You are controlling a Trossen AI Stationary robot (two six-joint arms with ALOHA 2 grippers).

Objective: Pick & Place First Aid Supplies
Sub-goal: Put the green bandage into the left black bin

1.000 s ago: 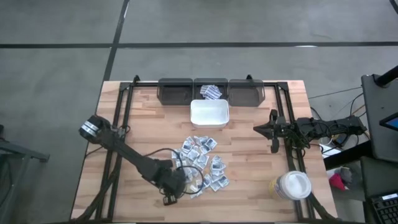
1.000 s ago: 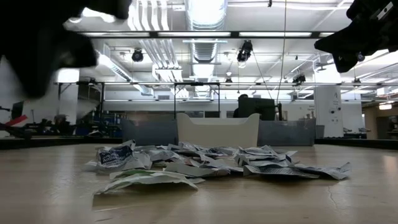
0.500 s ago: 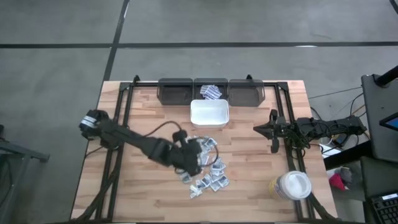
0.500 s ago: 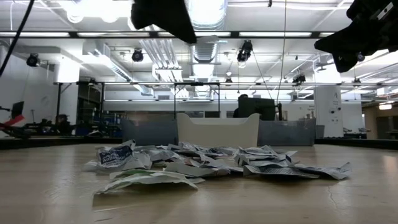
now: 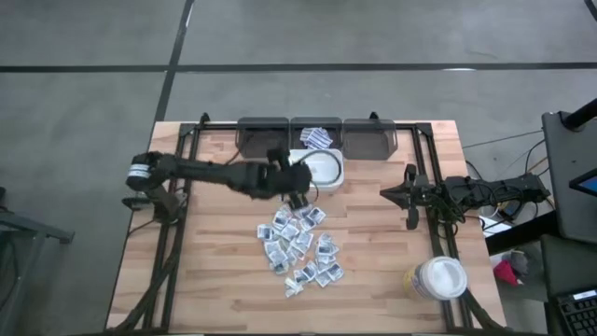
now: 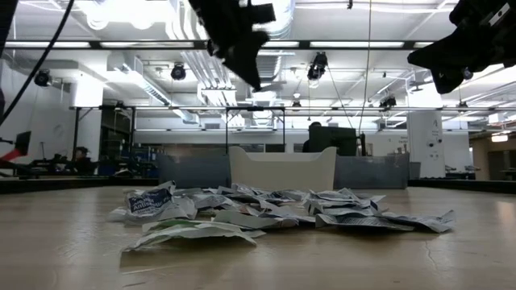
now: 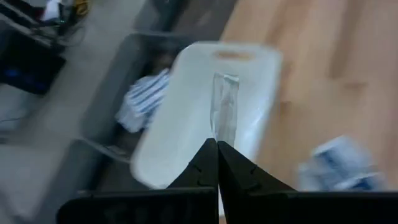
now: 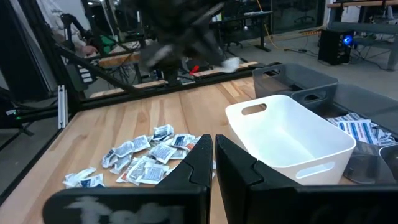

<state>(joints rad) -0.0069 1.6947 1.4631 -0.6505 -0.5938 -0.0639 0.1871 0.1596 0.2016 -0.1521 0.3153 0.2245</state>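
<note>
High view: straight down, far, whole tabletop [image 5: 215,280] mid-frame. Low view: tabletop level, near sachet pile [image 6: 266,211], facing room. Left wrist view: close above white bin [image 7: 186,118]. Right wrist view: across tabletop, farther off. All four share white bin; all but left wrist show whole pile.

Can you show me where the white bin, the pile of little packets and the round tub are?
white bin [image 8: 292,140]: right wrist view, inside floor.
pile of sachets [image 5: 300,245]: high view, middle of the heap.
white round tub [image 5: 438,278]: high view, lid.
</note>
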